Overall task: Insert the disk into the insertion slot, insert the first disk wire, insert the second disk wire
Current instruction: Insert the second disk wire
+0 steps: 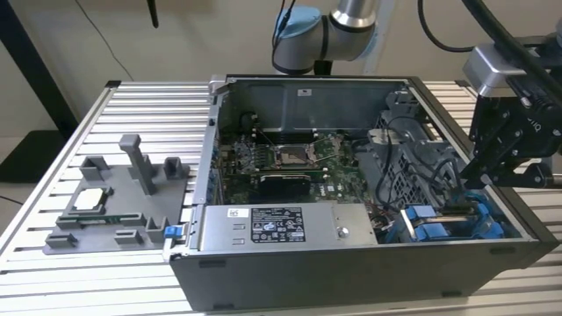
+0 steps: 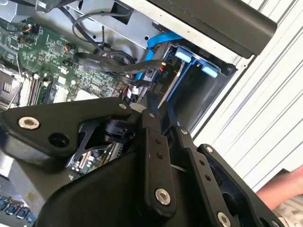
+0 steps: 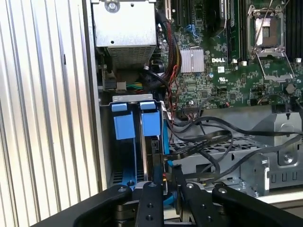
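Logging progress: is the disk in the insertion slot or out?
In: the disk stands edgewise between the insertion slot's blue tabs, gripper at its edge.

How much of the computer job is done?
The disk already sits in the insertion slot. The hand is right at a black wire plug beside the disk. Whether either wire is fully plugged can't be seen.

One gripper [image 1: 491, 172] (two blue tabs [image 3: 137, 124])
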Robot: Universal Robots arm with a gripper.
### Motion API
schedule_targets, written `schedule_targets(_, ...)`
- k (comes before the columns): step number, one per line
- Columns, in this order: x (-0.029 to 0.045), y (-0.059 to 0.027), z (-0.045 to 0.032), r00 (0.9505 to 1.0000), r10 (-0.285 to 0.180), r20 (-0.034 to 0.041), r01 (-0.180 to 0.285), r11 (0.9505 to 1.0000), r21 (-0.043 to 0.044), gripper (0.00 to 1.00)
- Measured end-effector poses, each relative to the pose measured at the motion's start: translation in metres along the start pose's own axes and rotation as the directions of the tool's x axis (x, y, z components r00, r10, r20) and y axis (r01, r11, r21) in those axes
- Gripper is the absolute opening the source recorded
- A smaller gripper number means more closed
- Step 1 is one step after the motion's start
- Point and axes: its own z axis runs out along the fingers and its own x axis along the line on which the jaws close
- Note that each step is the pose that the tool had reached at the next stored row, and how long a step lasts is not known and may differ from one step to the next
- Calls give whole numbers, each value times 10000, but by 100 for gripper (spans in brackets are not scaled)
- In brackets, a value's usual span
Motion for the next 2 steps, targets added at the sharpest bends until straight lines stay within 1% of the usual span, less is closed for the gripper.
schedule_targets(2, -2, 0, -12, 10000, 0, -4, 0, 10000, 0, 100)
